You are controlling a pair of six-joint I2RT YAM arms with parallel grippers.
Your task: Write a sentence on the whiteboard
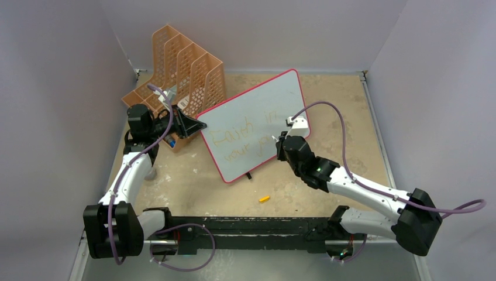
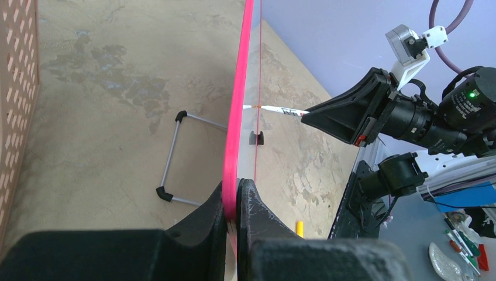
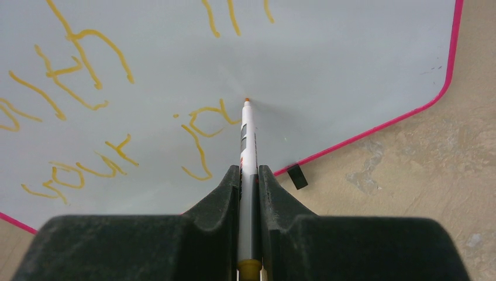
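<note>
sentence [image 1: 241, 139] reads "Faith in / your jo", yellow-orange on whiteboard [image 1: 263, 111], which stands tilted mid-table just beside orange file rack [image 1: 187, 70]. marker [image 3: 248, 146] tip touches board right after "jo"; right gripper [image 3: 250, 173] clenched on marker. left gripper [image 2: 235, 190] clamped on board's pink frame

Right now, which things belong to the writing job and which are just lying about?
In the job: whiteboard, sentence, marker, left hand clamping the board's edge, right hand holding the marker.
Lying about: orange file rack, small orange piece.
</note>
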